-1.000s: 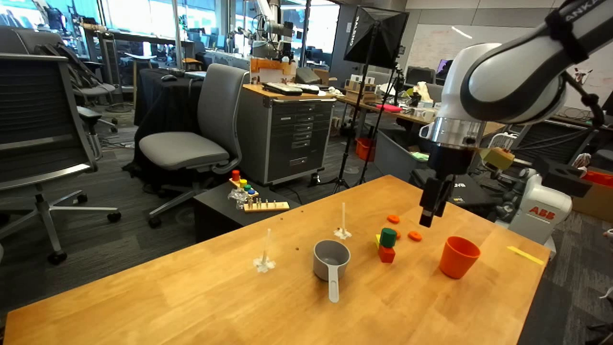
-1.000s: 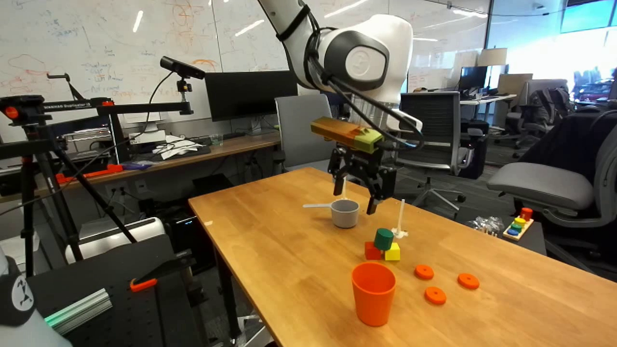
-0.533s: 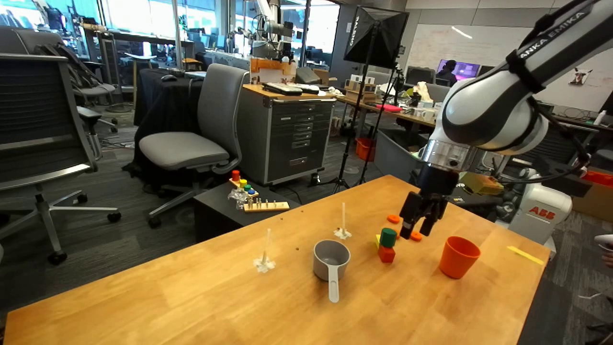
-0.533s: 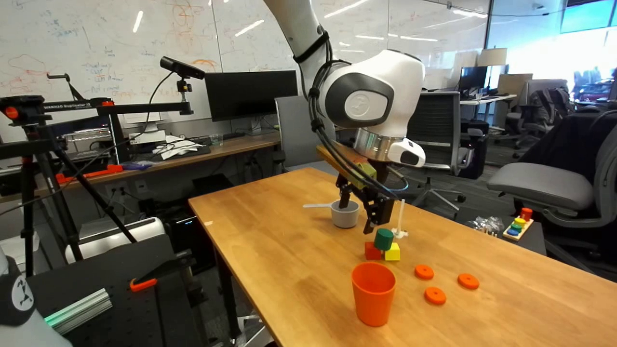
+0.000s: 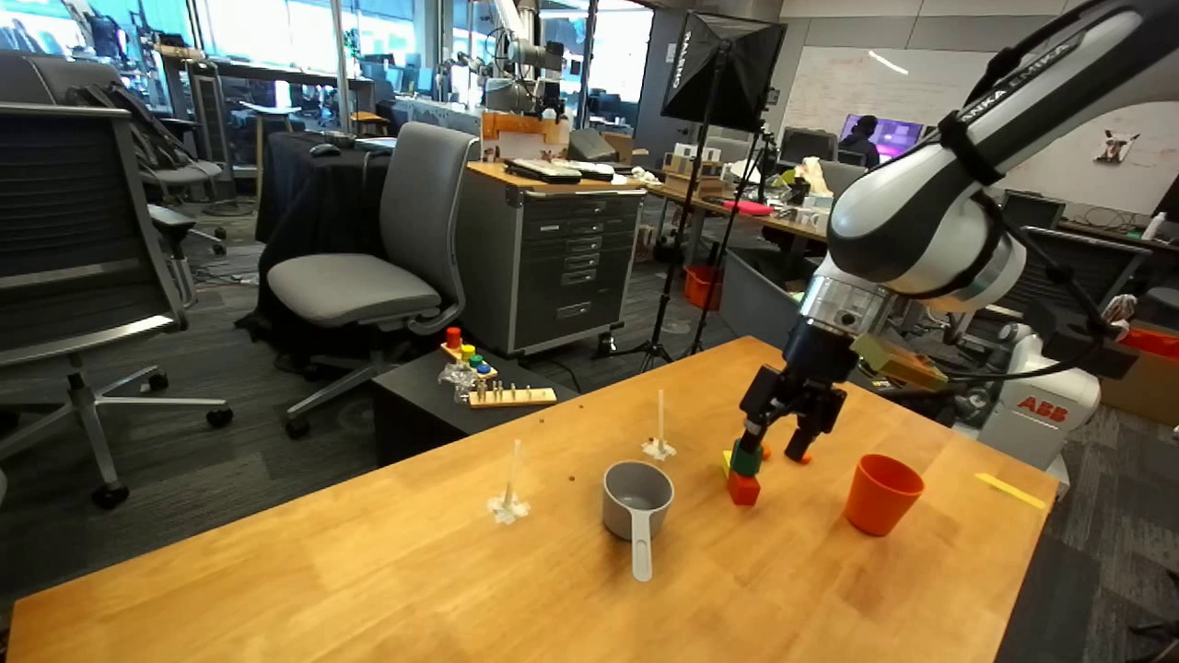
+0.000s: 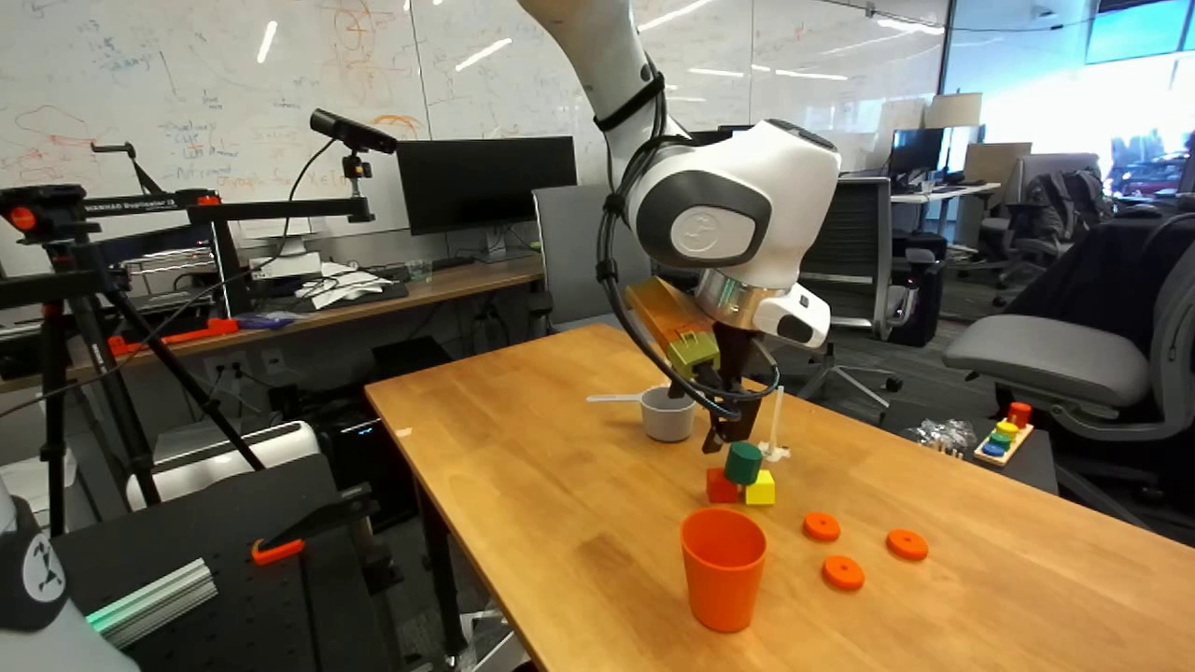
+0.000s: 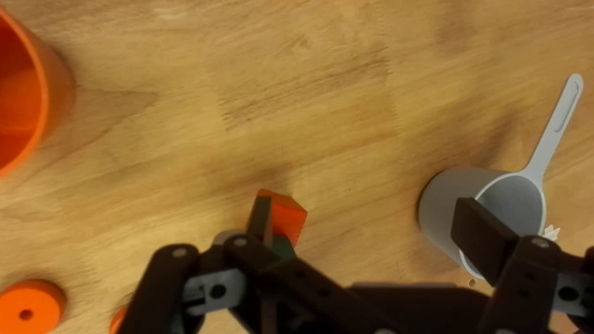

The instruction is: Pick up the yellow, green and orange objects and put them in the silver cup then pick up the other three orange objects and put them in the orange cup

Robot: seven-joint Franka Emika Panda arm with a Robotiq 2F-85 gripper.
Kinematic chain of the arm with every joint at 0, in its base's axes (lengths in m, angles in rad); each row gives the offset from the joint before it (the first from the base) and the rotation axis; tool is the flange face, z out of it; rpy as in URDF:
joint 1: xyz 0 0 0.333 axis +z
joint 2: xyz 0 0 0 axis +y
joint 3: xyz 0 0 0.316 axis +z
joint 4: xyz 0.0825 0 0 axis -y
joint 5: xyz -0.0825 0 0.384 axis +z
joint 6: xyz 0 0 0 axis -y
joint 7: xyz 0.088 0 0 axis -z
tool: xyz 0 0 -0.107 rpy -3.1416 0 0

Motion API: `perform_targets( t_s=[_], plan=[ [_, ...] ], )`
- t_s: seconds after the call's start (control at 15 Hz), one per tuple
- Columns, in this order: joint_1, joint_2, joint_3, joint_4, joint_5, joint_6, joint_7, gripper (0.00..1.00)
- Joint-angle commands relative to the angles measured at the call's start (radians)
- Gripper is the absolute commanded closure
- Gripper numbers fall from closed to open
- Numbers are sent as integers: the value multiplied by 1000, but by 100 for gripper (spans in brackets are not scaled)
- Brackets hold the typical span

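A green cylinder (image 6: 743, 463) rests on top of a red-orange cube (image 6: 721, 486) and a yellow cube (image 6: 761, 488). Three orange discs (image 6: 843, 572) lie flat beside them. The silver cup is a grey cup with a handle (image 6: 667, 425); it also shows in the wrist view (image 7: 445, 204). The orange cup (image 6: 724, 588) stands upright near the discs. My gripper (image 5: 774, 444) is open and tilted over the blocks, with nothing between its fingers. In the wrist view, one finger overlaps the red-orange cube (image 7: 287, 218) and mostly hides the green cylinder (image 7: 282, 248). The yellow cube is hidden there.
Two thin white pegs (image 5: 511, 470) (image 5: 660, 419) stand upright on the table with white bases. A yellow tape strip (image 5: 1009, 490) is stuck near the table's edge. A low dark stand beside the table holds a wooden peg board (image 5: 511, 397).
My gripper has moved down toward the blocks and tilted, and its fingers have turned. It remains open. The blocks, discs and cups have not moved.
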Motion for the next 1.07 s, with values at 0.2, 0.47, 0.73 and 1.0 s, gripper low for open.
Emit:
perform_targets(
  t_s=[0.2,0.47,0.73,1.0],
  plan=[
    [26,-32,-48,-19,-88,12,104,0],
    [31,-40,-85,-18,-140,31,176,0],
    [28,20,-90,33,-153,29,199,0],
    [32,110,-65,118,-148,41,193,0]
  ],
)
